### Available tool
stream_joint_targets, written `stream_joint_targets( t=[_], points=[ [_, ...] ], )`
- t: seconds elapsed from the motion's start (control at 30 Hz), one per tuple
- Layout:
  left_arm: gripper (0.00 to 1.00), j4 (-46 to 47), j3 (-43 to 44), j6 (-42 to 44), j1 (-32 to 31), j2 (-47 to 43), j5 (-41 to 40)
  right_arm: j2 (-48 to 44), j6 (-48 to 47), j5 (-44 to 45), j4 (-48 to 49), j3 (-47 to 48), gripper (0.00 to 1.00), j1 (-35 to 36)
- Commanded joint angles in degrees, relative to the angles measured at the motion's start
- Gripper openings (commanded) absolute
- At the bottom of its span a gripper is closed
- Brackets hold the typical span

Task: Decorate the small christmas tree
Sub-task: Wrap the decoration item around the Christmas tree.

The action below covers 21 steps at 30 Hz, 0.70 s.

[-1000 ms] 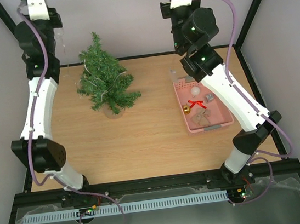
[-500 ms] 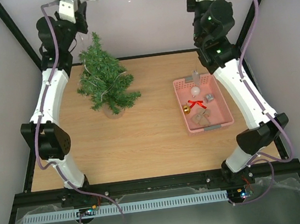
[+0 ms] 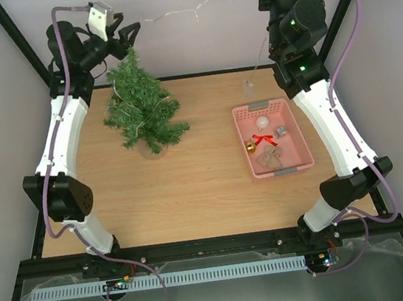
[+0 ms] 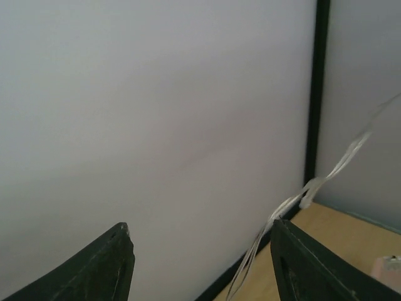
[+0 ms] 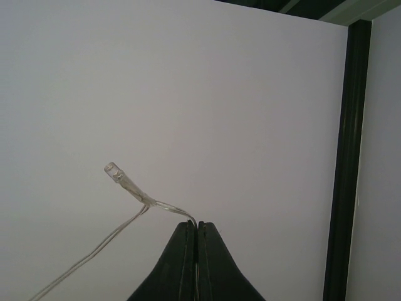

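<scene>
Left claw (image 3: 129, 26) agape near tree (image 3: 139, 103) tip

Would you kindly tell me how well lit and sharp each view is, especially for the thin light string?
Top external: even, soft light on the small christmas tree; light string faint against the wall. Left wrist: string slightly blurred, left gripper dark. Right wrist: string sharp, shut right gripper silhouetted.

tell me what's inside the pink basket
In the pink basket: a white bauble, a small gold ornament, a red bow, a small grey piece and a brownish fabric item. Anything lying beneath them is covered and cannot be seen.
</scene>
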Motion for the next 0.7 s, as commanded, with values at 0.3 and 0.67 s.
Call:
stream_joint_targets(
  t=[0.3,0.67],
  points=[
    [0.63,-9.51,-1.08,-6.00,6.92,-4.80,11.34,6.14,0.25,-4.73,-0.81,4.83,0.02,-0.91],
    [0.66,-13.11,-12.76,-8.71,7.56,-17.76,-12.07,4.54,1.02,1.80,-7.18,5.94,0.02,-4.38]
  ],
)
